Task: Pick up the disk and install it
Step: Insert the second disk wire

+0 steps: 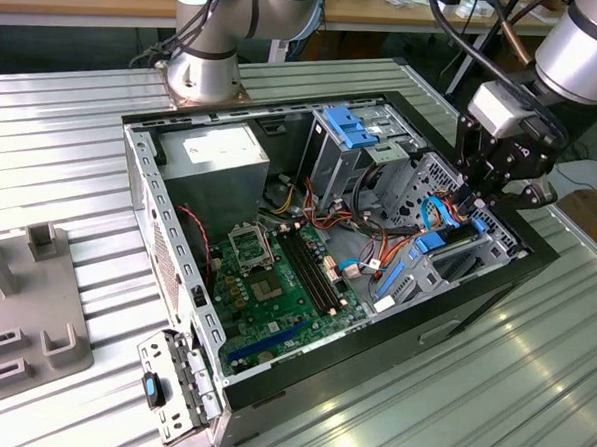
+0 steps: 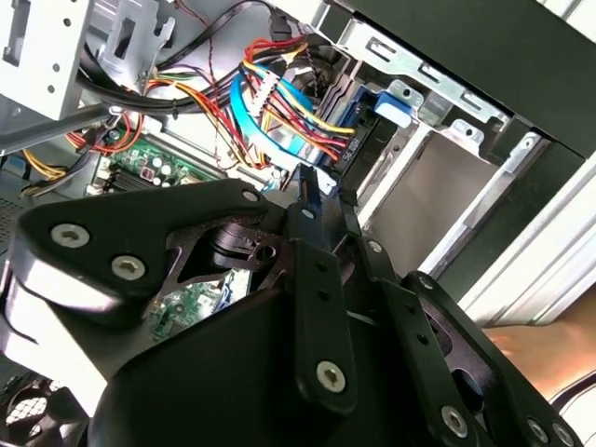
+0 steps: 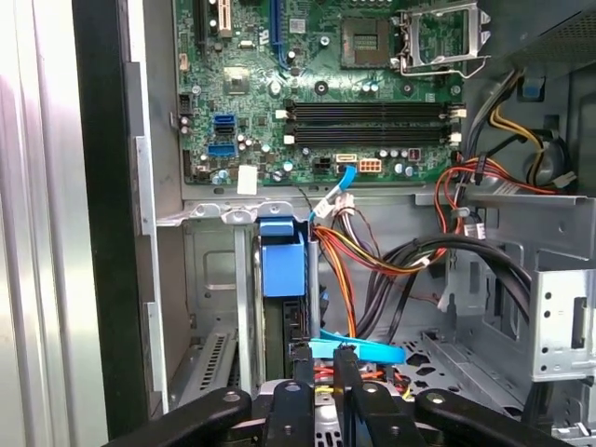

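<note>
The disk sits on edge in the drive bay at the case's corner on the exterior view's right. Its blue end tab (image 1: pixel 430 240) faces out of the bay; the same tab appears in the first wrist view (image 3: pixel 282 265) and the second wrist view (image 2: pixel 396 102). The dark body of the disk (image 3: pixel 277 326) runs down into the slot between metal walls. My gripper (image 1: pixel 473 205) hangs just above the bay, a little off the tab. In both wrist views its black fingers stand close together, gripper (image 3: pixel 323 352) (image 2: pixel 315 179), with nothing held. A thin blue cable (image 3: pixel 358 351) crosses just beyond the fingertips.
The open computer case (image 1: pixel 176 267) lies on a ribbed metal table. Inside are the green motherboard (image 1: pixel 275 282), the power supply (image 1: pixel 217 154), an upright metal cage with a blue latch (image 1: pixel 349 126) and bundles of coloured wires (image 3: pixel 372 256). A grey fixture (image 1: pixel 24 309) stands at the exterior view's left.
</note>
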Motion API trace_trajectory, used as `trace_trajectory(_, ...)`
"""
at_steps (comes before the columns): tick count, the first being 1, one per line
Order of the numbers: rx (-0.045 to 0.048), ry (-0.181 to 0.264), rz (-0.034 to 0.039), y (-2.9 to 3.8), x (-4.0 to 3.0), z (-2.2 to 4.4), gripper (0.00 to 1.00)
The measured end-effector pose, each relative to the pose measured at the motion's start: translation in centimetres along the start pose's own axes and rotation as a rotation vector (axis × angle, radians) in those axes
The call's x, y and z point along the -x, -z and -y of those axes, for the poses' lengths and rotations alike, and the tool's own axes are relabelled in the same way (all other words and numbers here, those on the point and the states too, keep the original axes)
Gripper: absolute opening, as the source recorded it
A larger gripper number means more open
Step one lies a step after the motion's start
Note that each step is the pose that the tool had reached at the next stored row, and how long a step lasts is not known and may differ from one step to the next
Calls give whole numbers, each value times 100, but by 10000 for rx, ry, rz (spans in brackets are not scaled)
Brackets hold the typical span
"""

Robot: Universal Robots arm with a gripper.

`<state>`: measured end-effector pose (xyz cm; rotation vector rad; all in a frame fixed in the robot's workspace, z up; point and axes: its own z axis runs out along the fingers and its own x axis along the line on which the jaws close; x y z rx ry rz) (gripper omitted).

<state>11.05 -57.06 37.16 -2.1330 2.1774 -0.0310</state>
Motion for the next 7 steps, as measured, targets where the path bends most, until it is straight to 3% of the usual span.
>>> trace_trajectory(1,-7,0,0,25,2,1,24)
trace_trajectory(7,-15,0,0,27,3,1,24)
